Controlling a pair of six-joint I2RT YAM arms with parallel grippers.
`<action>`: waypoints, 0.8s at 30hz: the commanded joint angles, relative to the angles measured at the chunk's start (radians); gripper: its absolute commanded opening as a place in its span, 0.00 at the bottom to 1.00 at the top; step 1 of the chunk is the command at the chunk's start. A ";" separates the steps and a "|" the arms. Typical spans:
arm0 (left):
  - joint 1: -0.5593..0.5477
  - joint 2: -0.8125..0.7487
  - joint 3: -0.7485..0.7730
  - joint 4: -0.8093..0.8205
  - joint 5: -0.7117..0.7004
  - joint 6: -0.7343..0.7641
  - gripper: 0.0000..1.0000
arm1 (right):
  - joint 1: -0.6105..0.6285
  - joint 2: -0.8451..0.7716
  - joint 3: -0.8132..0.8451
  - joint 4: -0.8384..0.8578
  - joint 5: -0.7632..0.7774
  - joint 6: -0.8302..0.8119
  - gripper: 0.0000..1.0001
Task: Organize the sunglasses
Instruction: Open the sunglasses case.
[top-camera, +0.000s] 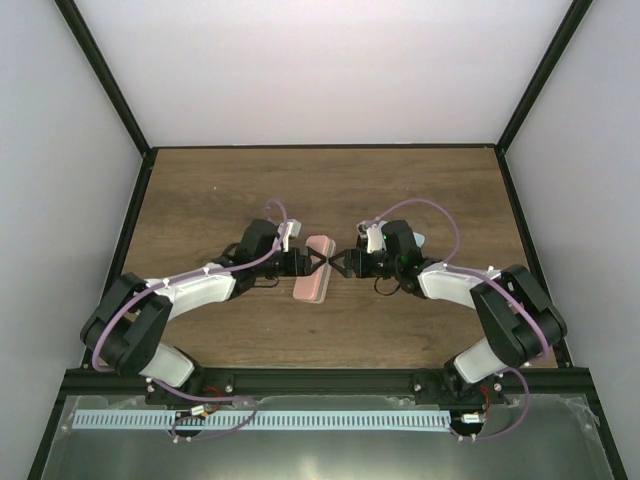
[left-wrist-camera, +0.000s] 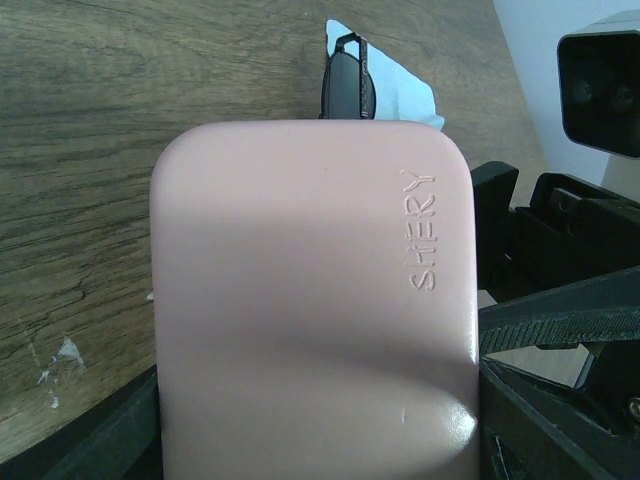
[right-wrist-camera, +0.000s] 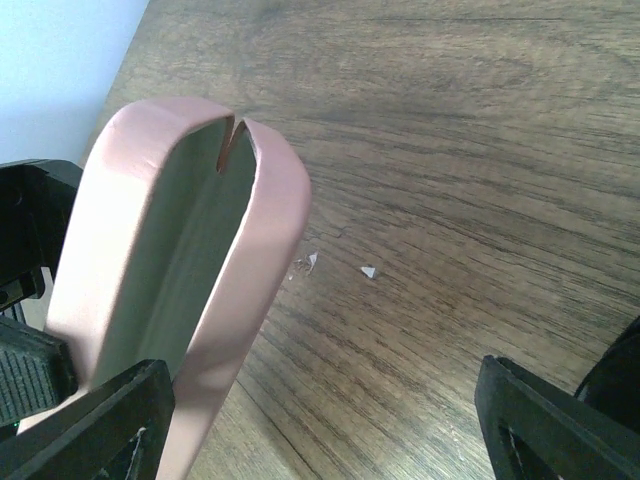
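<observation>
The left arm's fingers (left-wrist-camera: 100, 445) are pinching the pink case (left-wrist-camera: 310, 300) by its two long sides. The right arm's fingers (right-wrist-camera: 560, 420) are standing spread wide, one just beside the case's partly open edge and the other well apart from it over bare wood. Both arms are meeting at the case in the middle of the desk (top-camera: 220, 190), and the sunglasses (left-wrist-camera: 345, 85), black with dark lenses, are lying just beyond the case's far end, resting on a light blue cloth (left-wrist-camera: 405, 95).
</observation>
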 joint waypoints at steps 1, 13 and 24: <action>-0.032 -0.062 0.020 0.156 0.216 -0.014 0.70 | 0.011 0.035 0.050 -0.020 0.083 -0.007 0.85; -0.022 -0.082 0.019 0.148 0.236 -0.015 0.70 | 0.011 0.046 0.058 -0.032 0.088 -0.011 0.85; -0.009 -0.086 0.020 0.147 0.258 -0.015 0.70 | 0.011 0.044 0.058 -0.028 0.085 -0.013 0.86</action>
